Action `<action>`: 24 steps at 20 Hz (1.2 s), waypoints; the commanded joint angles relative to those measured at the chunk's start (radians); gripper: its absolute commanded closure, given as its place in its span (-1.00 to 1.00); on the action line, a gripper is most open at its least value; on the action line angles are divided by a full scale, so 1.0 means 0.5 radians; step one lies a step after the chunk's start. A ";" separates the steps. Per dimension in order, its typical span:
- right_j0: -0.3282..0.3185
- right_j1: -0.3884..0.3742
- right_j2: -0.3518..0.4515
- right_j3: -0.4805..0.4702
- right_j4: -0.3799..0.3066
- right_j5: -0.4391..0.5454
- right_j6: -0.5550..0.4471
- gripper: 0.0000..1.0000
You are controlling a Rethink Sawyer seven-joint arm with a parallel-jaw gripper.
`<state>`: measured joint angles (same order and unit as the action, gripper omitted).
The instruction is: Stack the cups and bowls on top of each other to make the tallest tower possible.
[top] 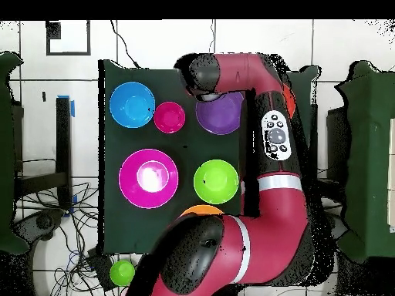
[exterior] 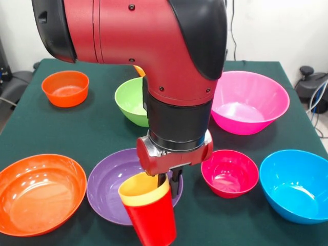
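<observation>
Your tower [exterior: 148, 212] is barely begun: the yellow cup [exterior: 142, 188] sits nested in the red cup [exterior: 152, 221], and that 2-piece stack hangs tilted from the hand above the near edge of the surface [exterior: 102, 128], in front of the purple bowl [exterior: 110, 187]. The hand [exterior: 169, 183] hangs directly over it, its dark fingers [exterior: 176, 181] dipping behind the yellow rim; they pinch the rim.

Every bowl is left to place. Loose on the cloth you have the large orange bowl [exterior: 38, 193], the purple one, the small crimson bowl [exterior: 229, 172], the blue bowl [exterior: 294, 184], the big magenta bowl [exterior: 249, 101], the green bowl [exterior: 132, 101] and the small orange bowl [exterior: 65, 88]. A sliver of a light orange bowl [top: 202, 210] shows behind the arm.

The arm [exterior: 154, 46] blocks much of the middle, hiding part of the green bowl. The purple bowl sits just beside the cups, so your approach there is tight, and the narrow cup base will likely tip easily under wide bowls.
</observation>
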<state>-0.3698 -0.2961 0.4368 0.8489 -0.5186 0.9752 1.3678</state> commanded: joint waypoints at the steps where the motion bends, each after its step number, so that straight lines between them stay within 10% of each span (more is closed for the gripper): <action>1: 0.003 0.083 -0.033 0.029 -0.173 -0.071 -0.323 1.00; 24: -0.042 0.118 -0.065 -0.005 -0.293 -0.110 -0.366 1.00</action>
<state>-0.3726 -0.2733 0.4288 0.8478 -0.5819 0.9466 1.3678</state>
